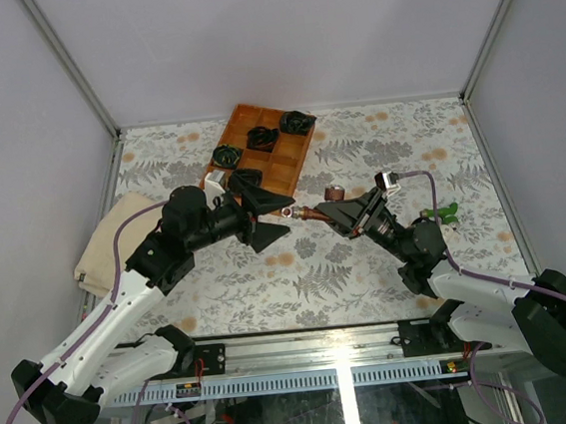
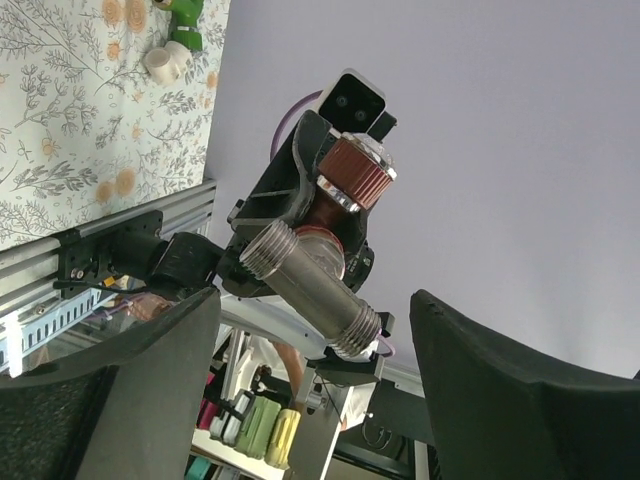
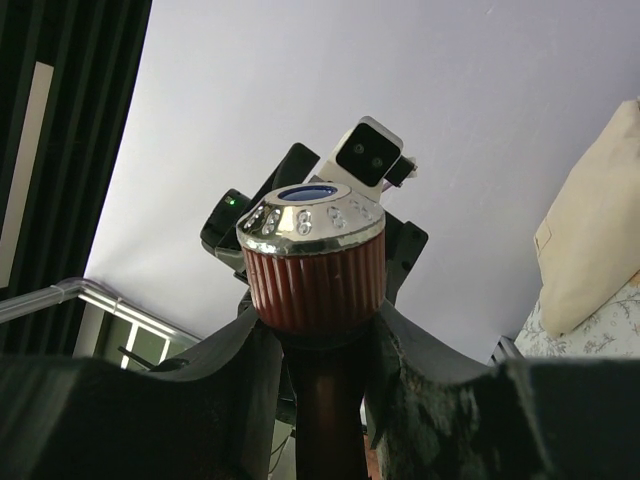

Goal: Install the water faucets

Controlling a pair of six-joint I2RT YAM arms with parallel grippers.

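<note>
My right gripper (image 1: pixel 331 214) is shut on the dark red-brown water faucet (image 1: pixel 310 212) and holds it above the table, pointing left. In the right wrist view the fingers (image 3: pixel 240 390) clamp its stem below the ribbed red knob (image 3: pixel 315 270). In the left wrist view its silvery threaded end (image 2: pixel 318 295) points into the gap of my left gripper (image 2: pixel 315 400), just between the fingertips. That gripper's jaws stand wide apart, clear of the thread on both sides. The green water faucet (image 1: pixel 445 213) lies on the table to the right, also the green faucet (image 2: pixel 182 22).
A wooden tray (image 1: pixel 291 166) with black-and-green coiled bundles (image 1: pixel 262 137) stands at the back centre. A cream cloth (image 1: pixel 114 246) lies at the left. A small white piece (image 2: pixel 165 64) sits beside the green faucet.
</note>
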